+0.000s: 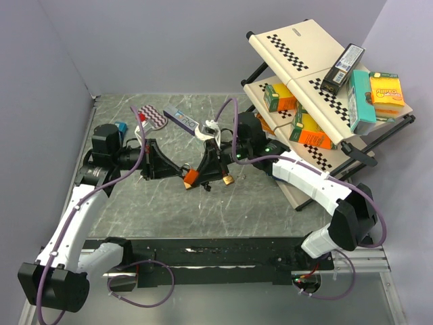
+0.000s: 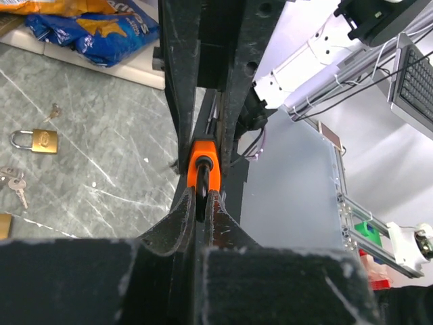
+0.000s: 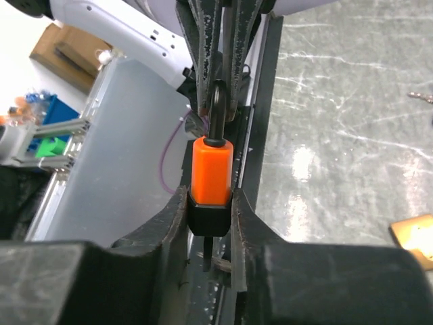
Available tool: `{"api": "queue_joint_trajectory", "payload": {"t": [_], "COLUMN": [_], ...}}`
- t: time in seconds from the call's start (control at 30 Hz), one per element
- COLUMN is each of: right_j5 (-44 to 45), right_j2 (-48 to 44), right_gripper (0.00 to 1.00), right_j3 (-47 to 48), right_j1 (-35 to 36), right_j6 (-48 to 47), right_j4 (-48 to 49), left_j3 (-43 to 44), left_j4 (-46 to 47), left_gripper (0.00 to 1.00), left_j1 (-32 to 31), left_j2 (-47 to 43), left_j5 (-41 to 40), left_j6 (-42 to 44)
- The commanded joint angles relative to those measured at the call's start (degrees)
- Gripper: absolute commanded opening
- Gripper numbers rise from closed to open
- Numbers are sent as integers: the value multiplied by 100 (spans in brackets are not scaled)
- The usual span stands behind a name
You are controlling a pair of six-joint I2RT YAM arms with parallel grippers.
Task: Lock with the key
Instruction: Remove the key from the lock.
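Observation:
An orange padlock (image 1: 191,177) with a black base is held above the table between both grippers. My right gripper (image 3: 208,213) is shut on the padlock's body (image 3: 210,169), gripping the black base. A thin dark stem (image 3: 206,252) sticks out below the base; I cannot tell whether it is a key. My left gripper (image 2: 201,200) is shut on the padlock's black shackle (image 3: 216,108), with the orange body (image 2: 203,162) just beyond its fingertips. In the top view the left gripper (image 1: 181,169) comes in from the left and the right gripper (image 1: 201,181) from the upper right.
A brass padlock (image 2: 42,141) and loose keys (image 2: 15,181) lie on the marble table (image 1: 223,210); the brass padlock (image 1: 229,180) is just right of the grippers. Blue and orange snack bags (image 2: 101,34) lie on the rack's low shelf. A tilted rack (image 1: 318,101) with boxes stands at the right.

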Motion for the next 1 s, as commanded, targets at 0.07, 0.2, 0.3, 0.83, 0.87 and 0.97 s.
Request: {"api": "queue_joint_trajectory", "payload": {"t": [0.07, 0.2, 0.3, 0.83, 0.87, 0.97], "right_j5": [-216, 422, 1238, 4116, 4221, 4423], "right_j2": [-44, -132, -194, 245, 272, 351], "right_gripper": [0, 0, 0, 0, 0, 0], "right_j3": [258, 232, 276, 1321, 1357, 1427], "right_j1": [62, -17, -105, 738, 756, 818], "right_j6": [20, 405, 740, 908, 873, 811], "right_j4": [267, 530, 751, 329, 303, 267], "left_j3": [78, 245, 211, 280, 281, 246], "left_j4": [602, 638, 786, 92, 145, 128], "left_gripper": [14, 84, 96, 94, 91, 82], "left_j1": [7, 16, 16, -2, -2, -28], "left_j2": [-184, -202, -351, -176, -167, -193], "left_j5": [-505, -2051, -2562, -4137, -4102, -4085], "left_j6": [-382, -1453, -2201, -4215, -4242, -4294]}}
